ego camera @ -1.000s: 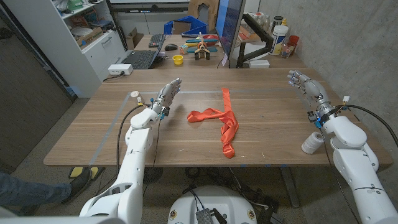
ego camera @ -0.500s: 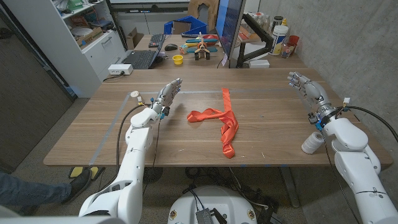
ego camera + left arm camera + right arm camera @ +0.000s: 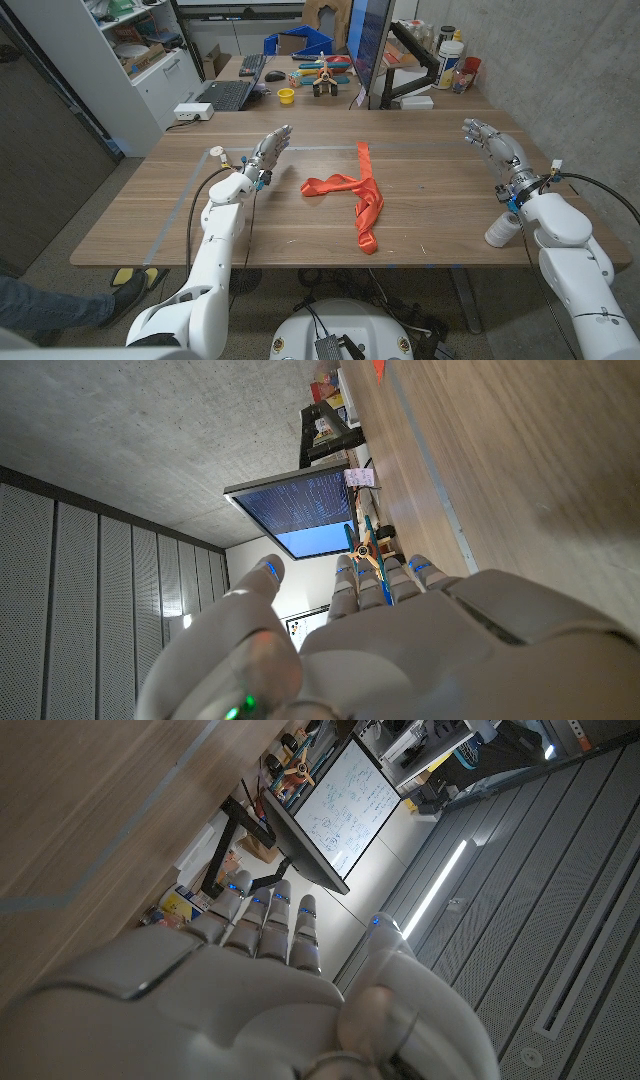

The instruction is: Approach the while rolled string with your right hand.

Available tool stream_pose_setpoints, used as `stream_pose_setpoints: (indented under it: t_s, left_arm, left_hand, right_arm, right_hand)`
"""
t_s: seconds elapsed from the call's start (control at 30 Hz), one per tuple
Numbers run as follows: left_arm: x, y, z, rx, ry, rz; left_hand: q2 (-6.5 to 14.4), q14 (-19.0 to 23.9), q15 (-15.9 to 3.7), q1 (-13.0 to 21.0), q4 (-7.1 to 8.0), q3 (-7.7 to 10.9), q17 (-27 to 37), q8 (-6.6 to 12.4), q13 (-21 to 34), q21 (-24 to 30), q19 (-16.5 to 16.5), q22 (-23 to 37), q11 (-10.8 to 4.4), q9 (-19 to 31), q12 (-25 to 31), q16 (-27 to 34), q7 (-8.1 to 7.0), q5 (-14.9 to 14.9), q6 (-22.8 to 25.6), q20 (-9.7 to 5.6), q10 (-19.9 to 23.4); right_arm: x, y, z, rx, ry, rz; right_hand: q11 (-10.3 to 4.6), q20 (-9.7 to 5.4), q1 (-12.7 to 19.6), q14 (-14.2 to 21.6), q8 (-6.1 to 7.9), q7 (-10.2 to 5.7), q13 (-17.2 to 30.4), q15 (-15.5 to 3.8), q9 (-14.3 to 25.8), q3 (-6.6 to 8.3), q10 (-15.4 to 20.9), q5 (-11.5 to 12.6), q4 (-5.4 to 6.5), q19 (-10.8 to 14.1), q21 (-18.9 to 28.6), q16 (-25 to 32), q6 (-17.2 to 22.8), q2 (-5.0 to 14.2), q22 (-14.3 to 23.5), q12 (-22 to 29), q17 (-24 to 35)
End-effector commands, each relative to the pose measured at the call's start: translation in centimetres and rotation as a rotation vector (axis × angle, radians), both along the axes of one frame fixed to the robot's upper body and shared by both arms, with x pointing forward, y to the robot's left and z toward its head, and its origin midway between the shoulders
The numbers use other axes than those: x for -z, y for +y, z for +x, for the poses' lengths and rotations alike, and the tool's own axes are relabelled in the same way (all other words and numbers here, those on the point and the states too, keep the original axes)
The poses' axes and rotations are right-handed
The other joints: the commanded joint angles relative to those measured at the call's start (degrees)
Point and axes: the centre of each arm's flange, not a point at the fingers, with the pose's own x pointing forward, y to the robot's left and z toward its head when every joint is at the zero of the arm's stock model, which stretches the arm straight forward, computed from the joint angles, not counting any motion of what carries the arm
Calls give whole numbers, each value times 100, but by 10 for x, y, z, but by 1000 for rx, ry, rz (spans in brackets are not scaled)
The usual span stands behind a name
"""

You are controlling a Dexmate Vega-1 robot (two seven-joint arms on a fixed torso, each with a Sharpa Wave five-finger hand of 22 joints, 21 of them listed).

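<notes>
The right hand (image 3: 493, 142) is raised over the wooden table (image 3: 200, 215), fingers spread and holding nothing. The white rolled string (image 3: 501, 229) stands beside its forearm. The left hand (image 3: 270, 150) is likewise spread and unladen near a crumpled orange cloth (image 3: 358, 195).

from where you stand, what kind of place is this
Most likely a robotics lab or workshop office. Behind the wooden table stands a desk with a laptop and a large monitor, white shelves of supplies run along one side, and the walls are bare concrete.
</notes>
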Motion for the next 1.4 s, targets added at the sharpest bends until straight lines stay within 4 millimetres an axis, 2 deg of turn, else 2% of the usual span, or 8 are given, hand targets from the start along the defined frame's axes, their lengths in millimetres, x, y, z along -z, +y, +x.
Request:
stream_pose_setpoints:
  t_s: [0.03, 0.53, 1.4]
  left_arm:
    - [-2, 1, 2, 5, 0, 7]
    - [-8, 2, 3, 6, -8, 18]
    - [-5, 1, -3, 5, -9, 20]
  left_hand:
    - [21, 8, 5, 43, 2, -8, 20, 10, 10, -25, -120, 27, -8, 22, 18, -21, 10, -10, 63, 47, 36]
    - [28, 5, 8, 44, -1, -16, 21, 5, 10, -46, -110, 28, -3, 22, 18, -22, 10, -13, 68, 49, 42]
    - [40, 5, 18, 47, -6, -31, 21, -9, 9, -89, -98, 31, 0, 23, 14, -22, 14, -18, 64, 56, 39]
  right_arm:
    - [6, 2, -8, 26, 2, -21]
    - [11, 1, -17, 68, -2, -40]
    - [22, -1, -38, 144, -14, -88]
  right_hand:
    - [-51, 6, 7, 35, 40, -50, 16, 36, 17, 3, -6, 29, -31, 27, -15, -8, 5, -40, 29, -16, 13]
    - [-42, 2, 27, 19, 57, -113, 15, -9, 19, -12, 22, 27, -58, 21, -78, -18, 75, -45, 31, -11, 11]
    - [-72, 30, 29, 9, 59, -145, 14, 13, 22, -33, 18, 28, -72, -16, -159, -22, 118, -49, 33, -19, 12]
